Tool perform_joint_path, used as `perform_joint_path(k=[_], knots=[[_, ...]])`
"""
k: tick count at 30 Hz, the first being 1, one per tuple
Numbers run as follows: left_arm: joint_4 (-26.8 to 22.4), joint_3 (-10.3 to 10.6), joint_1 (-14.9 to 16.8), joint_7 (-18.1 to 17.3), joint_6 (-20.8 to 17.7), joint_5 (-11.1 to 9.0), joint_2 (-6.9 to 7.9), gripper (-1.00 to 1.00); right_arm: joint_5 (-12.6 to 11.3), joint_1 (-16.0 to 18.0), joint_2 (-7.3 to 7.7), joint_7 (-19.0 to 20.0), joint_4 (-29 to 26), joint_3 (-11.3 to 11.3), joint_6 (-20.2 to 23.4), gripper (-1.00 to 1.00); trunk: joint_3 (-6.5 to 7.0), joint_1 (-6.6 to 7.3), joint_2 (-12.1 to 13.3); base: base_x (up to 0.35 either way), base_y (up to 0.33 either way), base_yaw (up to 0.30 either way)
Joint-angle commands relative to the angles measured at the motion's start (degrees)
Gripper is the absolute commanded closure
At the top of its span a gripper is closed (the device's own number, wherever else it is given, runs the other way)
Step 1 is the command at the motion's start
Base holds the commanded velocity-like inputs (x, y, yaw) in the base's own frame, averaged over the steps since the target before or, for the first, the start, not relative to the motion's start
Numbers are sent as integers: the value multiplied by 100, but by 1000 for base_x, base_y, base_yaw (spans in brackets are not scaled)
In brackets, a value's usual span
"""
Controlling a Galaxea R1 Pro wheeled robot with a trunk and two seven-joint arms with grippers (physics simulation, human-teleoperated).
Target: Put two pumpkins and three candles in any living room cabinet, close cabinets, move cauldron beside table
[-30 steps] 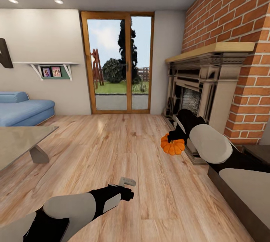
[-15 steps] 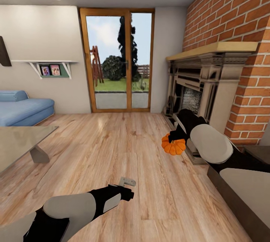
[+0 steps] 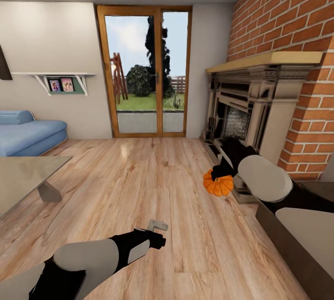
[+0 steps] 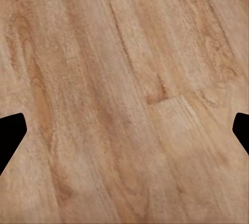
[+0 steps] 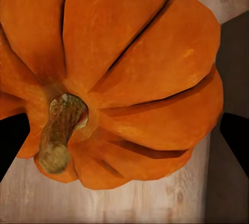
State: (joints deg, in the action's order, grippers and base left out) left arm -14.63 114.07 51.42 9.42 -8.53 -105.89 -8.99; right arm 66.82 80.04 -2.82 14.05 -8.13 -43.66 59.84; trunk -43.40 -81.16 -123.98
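The left gripper [image 3: 157, 225], a black two-fingered claw on a white-shelled arm, hangs low over the pale plank wooden floor [image 3: 139, 184]. In the left wrist view its dark fingertips [image 4: 11, 133] sit far apart with bare floorboards between them, so it is released and carries nothing. I judge it is simply parked out of the way during travel.

Going rightward from the left edge of the head view: a blue upholstered sofa [image 3: 28, 135] stands against the wall, with one white wall shelf [image 3: 51, 78] carrying two small framed pictures above it. In front is the corner of a grey glass-topped table [image 3: 23, 174]. In the middle of the far wall is a wood-framed glazed double door [image 3: 144, 70] looking onto a garden. Right of it, one grey stone fireplace [image 3: 241, 105] is set into a red brick wall [image 3: 283, 16].

The right gripper [image 3: 217, 174] is clenched on the bright orange ribbed pumpkin [image 3: 218, 185], one pumpkin counted. It is held off the floor in front of the fireplace's lower edge. The right wrist view has its brown stem [image 5: 59, 135] close to the camera and its ribs bulging between the dark fingers. Held aloft like this, it looks ready to be carried to storage. At the lower right runs a dark brown edge, possibly the cabinet; I cannot tell.
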Motion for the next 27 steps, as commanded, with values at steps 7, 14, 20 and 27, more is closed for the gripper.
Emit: perform_joint_path(k=[7,14,20,27], knots=[[-19,19,7,34,-8,-19,-3,-100,64,3,190,46,97,-12,16,100,37,134,239,0,0,0],[-22,19,6,35,-2,-19,-6,-100,61,3,650,49,506,-55,16,100,-15,134,239,0,0,0],[-22,19,7,34,8,-19,-6,-100,48,3,1363,369,881,-95,16,100,-22,134,239,0,0,0],[-22,19,7,34,9,-19,-6,-100,296,3,2157,1841,923,46,-4,100,-22,134,239,0,0,0]])
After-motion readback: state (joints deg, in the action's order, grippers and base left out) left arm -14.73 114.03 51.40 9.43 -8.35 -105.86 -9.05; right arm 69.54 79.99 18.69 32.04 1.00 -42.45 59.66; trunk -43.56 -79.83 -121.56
